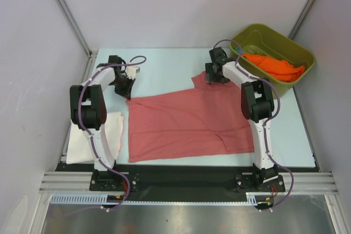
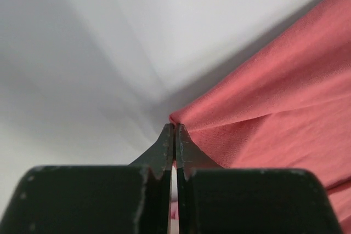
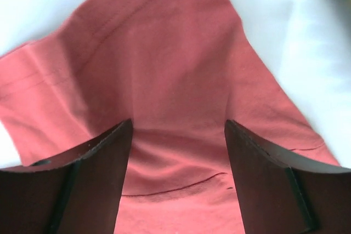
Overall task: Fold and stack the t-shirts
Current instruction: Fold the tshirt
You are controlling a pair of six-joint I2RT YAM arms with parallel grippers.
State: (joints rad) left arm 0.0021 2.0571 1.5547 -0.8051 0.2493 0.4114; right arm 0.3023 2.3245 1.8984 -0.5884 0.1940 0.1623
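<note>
T-shirts, progress check, starting at my left pincer [image 2: 174, 130]: it is pressed together, pinching a corner of the salmon-red t-shirt [image 1: 186, 121], and the cloth rises to a small peak at the tips. In the overhead view this corner is on the side of the garment away from the olive-green bin [image 1: 282, 87]. My right pincer [image 3: 178, 124] is spread wide, one jaw either side of a salmon sleeve, with nothing gripped. Whether its tips touch the cloth I cannot tell. That sleeve is the part of the garment closest to the bin.

Salmon-red t-shirt: opened out on the table [image 1: 164, 61], just beside the bin on its left, and mostly flat. I judge it not yet folded. The first fold is only being set up, with one corner secured and the other grasp pending.

Orange t-shirt [image 1: 271, 65]: bunched inside the bin, with neither arm on it. Judged not started.

White t-shirt [image 1: 79, 143]: well to the left of the bin, beyond the salmon garment, lying as a compact rectangle partly under my left arm. It looks folded and would serve as the base of the stack, though I cannot confirm its layers.

Assessment: at best one item is done, one is in hand and at least one waits in the bin. No stack of two exists yet.
</note>
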